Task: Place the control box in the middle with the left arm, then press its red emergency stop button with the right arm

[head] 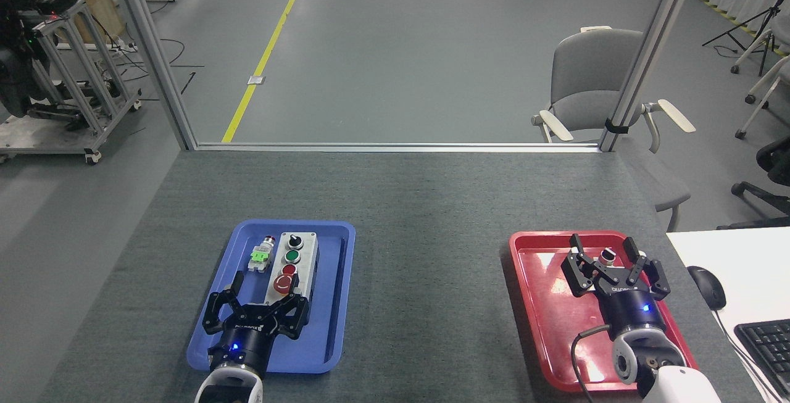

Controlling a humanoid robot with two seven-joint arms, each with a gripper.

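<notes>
Head view: I count one control box [290,265] in the blue tray [343,279], four controls aboard; gripper lettering unreadable. Left gripper [256,310] and right gripper [608,264] fingers are spread open.

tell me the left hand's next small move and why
Probably ease the open left hand forward and down to close on the control box. The box lies in the blue tray, not on the bare tabletop, and the hand sits at its near end.
</notes>
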